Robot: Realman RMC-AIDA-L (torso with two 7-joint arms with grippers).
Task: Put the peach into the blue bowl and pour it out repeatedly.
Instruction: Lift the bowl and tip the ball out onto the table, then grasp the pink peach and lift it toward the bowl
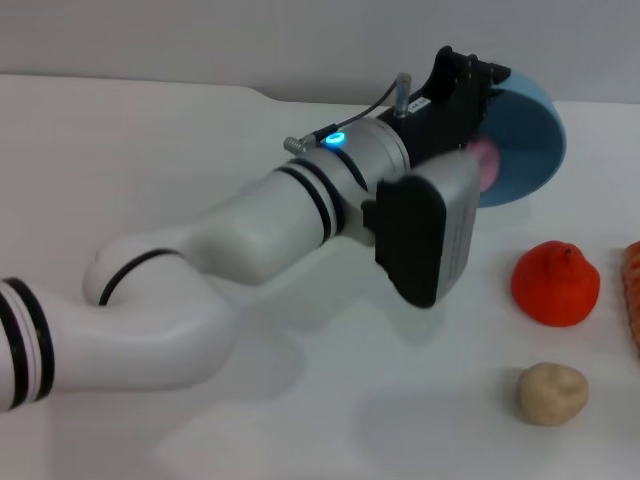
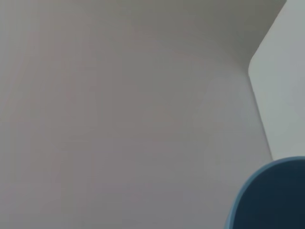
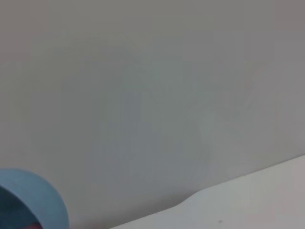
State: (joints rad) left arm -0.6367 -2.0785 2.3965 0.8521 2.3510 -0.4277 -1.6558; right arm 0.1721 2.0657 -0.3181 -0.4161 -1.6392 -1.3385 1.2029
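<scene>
I have the left gripper (image 1: 470, 85) up at the far side of the table (image 1: 150, 150), clamped on the rim of the blue bowl (image 1: 525, 135), which is tipped on its side. The peach (image 1: 487, 163) shows pink at the bowl's mouth — about to spill. Risk: it rolls off toward the red-orange fruit (image 1: 555, 283) or the edge. Right gripper — not visible.

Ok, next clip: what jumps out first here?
The left arm's pincer holds the blue bowl tipped on its side above the table, far right, with the pink peach showing inside. On the table nearer the robot sit a red-orange fruit and a beige lump.
</scene>
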